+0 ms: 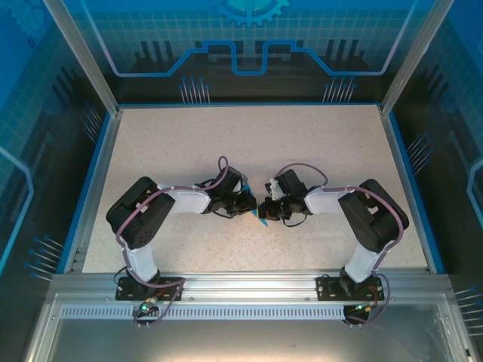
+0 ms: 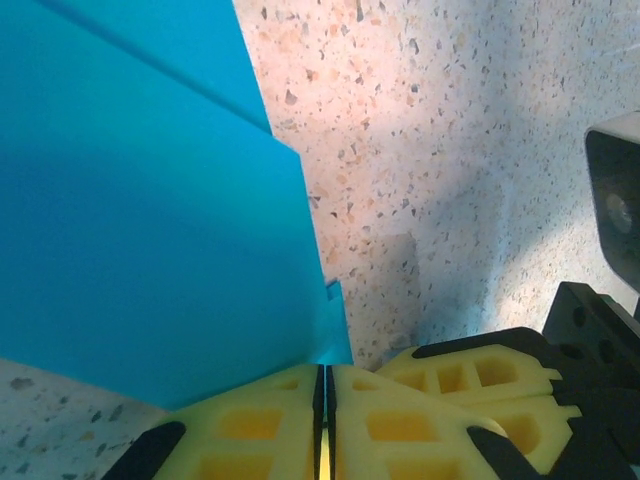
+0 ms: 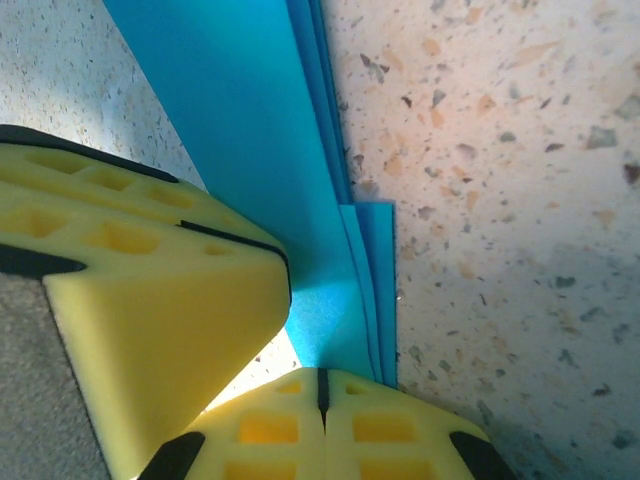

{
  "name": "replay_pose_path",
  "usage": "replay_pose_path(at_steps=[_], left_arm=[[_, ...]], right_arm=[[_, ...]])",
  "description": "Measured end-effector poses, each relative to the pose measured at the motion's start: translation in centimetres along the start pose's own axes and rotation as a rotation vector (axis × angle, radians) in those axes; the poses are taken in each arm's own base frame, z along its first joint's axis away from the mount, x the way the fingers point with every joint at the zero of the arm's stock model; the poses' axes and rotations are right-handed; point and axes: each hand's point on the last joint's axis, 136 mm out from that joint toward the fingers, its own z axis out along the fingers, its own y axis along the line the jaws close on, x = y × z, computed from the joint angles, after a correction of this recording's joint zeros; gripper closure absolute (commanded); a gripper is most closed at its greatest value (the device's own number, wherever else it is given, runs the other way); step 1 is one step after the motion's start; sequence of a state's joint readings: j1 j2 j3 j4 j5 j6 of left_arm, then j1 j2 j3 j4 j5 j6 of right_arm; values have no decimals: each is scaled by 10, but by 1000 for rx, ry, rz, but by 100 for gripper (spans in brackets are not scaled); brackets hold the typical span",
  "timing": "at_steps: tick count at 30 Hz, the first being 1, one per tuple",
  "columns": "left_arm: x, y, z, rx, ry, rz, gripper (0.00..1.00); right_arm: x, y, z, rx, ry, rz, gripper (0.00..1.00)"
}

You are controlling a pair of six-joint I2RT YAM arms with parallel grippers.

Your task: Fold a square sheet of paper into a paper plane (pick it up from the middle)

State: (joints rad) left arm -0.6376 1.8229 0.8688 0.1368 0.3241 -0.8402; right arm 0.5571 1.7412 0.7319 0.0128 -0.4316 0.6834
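Under the empty, pressed-together yellow pads of my left gripper sits one end of the thin teal-blue folded paper plane — it fans up and away to the left of the fingertips over the speckled beige table. My right gripper is clamped on the same paper's stacked edges, just beside the left's fingers. From the top camera, both wrists hide nearly all of it — its overall shape I cannot make out.

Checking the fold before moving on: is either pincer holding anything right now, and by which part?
Only one: the right pincer is shut on the folded teal paper, pinching its layered corner.
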Motion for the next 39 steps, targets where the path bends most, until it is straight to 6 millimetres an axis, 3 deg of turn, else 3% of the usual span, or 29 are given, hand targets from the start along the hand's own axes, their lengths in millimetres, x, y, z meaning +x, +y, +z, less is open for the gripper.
replay_pose_path(at_steps=[8, 18, 30, 39], left_arm=[[-7, 13, -1, -37, -15, -17, 90], [-46, 43, -21, -52, -78, -50, 90], [-84, 64, -35, -40, -89, -66, 88], [-108, 85, -56, -91, -142, -81, 74]], right_arm=[[0, 0, 0, 1, 0, -4, 100], [1, -1, 0, 3, 2, -3, 100], [1, -1, 0, 3, 2, -6, 100], [-3, 4, -3, 10, -11, -16, 99]])
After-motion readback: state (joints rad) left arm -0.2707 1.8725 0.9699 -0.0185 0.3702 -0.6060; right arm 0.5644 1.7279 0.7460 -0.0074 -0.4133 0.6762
